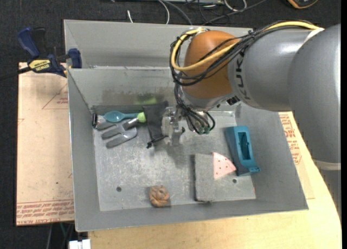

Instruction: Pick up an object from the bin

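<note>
My gripper (pixel 174 126) hangs below the orange wrist cover, low over the middle of the bin floor toward the back. Right at its left side lies a black object (pixel 154 125), upright in the view, with a thin black piece sticking out at its lower end. I cannot see whether the gripper touches it. Further left lie a teal spoon with a green handle (pixel 122 116) and a grey metal utensil (pixel 120 133).
A blue rectangular box (pixel 242 149) lies to the right of the gripper. In front sits a grey slab (pixel 209 187) with a pink wedge (pixel 221 166) on its corner. A brown lump (pixel 159 195) rests near the front wall.
</note>
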Controlling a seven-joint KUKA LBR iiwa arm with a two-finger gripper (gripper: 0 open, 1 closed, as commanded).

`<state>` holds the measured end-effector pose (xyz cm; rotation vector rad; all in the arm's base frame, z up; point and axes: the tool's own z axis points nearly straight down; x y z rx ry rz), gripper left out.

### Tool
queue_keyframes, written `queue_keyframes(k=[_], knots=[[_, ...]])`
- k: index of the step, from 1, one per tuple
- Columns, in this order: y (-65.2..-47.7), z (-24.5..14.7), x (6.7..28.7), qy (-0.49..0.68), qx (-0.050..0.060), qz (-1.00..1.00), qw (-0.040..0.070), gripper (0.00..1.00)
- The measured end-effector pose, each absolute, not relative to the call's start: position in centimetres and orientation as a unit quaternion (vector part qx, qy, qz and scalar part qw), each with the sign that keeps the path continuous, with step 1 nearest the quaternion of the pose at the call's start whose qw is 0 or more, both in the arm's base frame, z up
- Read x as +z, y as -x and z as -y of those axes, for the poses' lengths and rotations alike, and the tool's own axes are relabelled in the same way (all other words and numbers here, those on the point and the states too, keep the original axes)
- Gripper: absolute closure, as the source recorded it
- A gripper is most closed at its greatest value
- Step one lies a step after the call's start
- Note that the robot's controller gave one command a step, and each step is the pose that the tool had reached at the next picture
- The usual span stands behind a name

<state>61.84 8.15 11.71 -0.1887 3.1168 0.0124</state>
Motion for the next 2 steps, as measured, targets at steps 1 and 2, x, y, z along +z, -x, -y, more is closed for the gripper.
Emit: queue_keyframes(k=[1, 2], knots=[[-61.6, -7.9, 14.7, 0.073, 0.004, -0.997, -0.001, 1.00], [-63.6, -7.0, 22.7, 0.107, 0.004, -0.994, 0.002, 1.00]])
